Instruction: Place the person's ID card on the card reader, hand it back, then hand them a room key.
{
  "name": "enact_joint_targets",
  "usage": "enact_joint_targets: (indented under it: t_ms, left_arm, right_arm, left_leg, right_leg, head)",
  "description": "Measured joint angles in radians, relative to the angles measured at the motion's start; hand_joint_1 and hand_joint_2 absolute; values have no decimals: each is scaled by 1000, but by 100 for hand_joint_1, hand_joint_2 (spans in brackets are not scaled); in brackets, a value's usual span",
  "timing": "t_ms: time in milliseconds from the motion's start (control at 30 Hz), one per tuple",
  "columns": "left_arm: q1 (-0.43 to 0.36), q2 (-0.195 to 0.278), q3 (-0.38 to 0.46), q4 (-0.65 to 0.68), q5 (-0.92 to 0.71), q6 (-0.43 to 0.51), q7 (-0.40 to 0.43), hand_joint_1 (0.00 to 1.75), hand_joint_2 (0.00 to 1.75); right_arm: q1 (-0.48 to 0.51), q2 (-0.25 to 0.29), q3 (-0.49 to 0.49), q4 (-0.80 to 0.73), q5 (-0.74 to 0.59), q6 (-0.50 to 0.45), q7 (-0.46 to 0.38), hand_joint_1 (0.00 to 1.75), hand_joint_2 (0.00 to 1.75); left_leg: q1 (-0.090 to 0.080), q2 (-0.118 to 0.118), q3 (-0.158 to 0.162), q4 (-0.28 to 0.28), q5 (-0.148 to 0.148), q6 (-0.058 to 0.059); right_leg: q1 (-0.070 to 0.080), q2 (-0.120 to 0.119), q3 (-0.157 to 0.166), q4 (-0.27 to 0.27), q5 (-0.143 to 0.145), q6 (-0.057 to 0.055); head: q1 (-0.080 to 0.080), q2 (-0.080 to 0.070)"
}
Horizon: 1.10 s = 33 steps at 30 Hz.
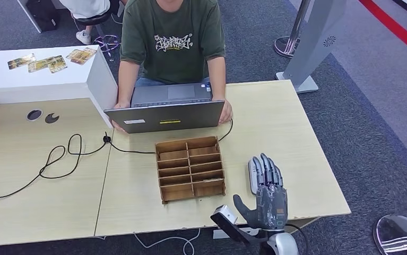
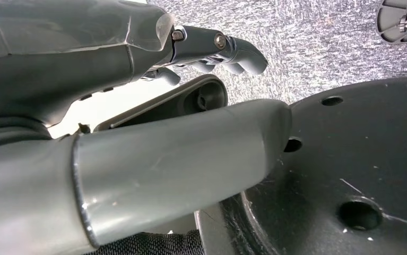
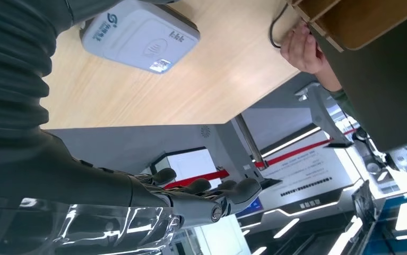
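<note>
My right hand (image 1: pixel 268 187) hovers palm-down over the table's near right part, fingers stretched out and holding nothing. Under its fingertips lies the white card reader (image 1: pixel 253 174); the right wrist view shows the card reader (image 3: pixel 139 34) flat on the wood with no card on it, beside my open right hand (image 3: pixel 190 201). My left hand (image 2: pixel 137 64) hangs beside my body with its fingers (image 2: pixel 233 48) loosely bent and nothing in them. A person in a green T-shirt (image 1: pixel 172 40) sits across the table. Several cards (image 1: pixel 52 62) lie on the white counter at the far left.
A wooden compartment box (image 1: pixel 190 168) stands mid-table, left of my right hand. Behind it is the person's open laptop (image 1: pixel 166 115), with both of their hands at its sides. A black cable (image 1: pixel 58 159) loops over the left half of the table (image 1: pixel 296 133).
</note>
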<state>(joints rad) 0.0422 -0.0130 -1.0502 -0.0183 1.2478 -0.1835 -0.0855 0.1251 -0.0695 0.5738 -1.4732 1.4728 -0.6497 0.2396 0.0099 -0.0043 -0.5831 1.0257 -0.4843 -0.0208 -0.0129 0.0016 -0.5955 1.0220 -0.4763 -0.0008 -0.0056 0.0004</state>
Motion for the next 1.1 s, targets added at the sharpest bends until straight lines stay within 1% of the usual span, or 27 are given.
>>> enact_joint_targets:
  t_ms: [233, 600, 800, 933, 1000, 1100]
  left_arm:
    - [0, 0, 0, 0, -1, 0, 0, 0, 0]
    - [-3, 0, 0, 0, -2, 0, 0, 0, 0]
    - [-5, 0, 0, 0, -1, 0, 1, 0, 0]
    - [-5, 0, 0, 0, 2, 0, 1, 0, 0]
    - [-6, 0, 0, 0, 4, 0, 1, 0, 0]
    - [-6, 0, 0, 0, 6, -4, 1, 0, 0]
  right_arm:
    - [-1, 36, -53, -38, -26, 0, -75, 0, 175]
    - [-3, 82, -88, -67, -57, 0, -155, 0, 175]
    - [-8, 91, -96, -65, -54, 0, -156, 0, 175]
    - [-16, 91, -93, -52, -42, 0, -137, 0, 175]
    - [-26, 86, -77, -35, -58, 3, -123, 0, 175]
    - [-47, 64, -38, -9, -95, 14, -108, 0, 175]
  left_leg:
    - [0, 0, 0, 0, 0, 0]
    - [0, 0, 0, 0, 0, 0]
    - [0, 0, 0, 0, 0, 0]
    - [0, 0, 0, 0, 0, 0]
    - [0, 0, 0, 0, 0, 0]
    - [0, 0, 0, 0, 0, 0]
  right_leg:
    - [0, 0, 0, 0, 0, 0]
    - [0, 0, 0, 0, 0, 0]
    - [0, 0, 0, 0, 0, 0]
    - [0, 0, 0, 0, 0, 0]
    - [0, 0, 0, 0, 0, 0]
    - [0, 0, 0, 0, 0, 0]
  head:
    - [0, 0]
    - [0, 0]
    - [0, 0]
    - [0, 0]
    - [0, 0]
    - [0, 0]
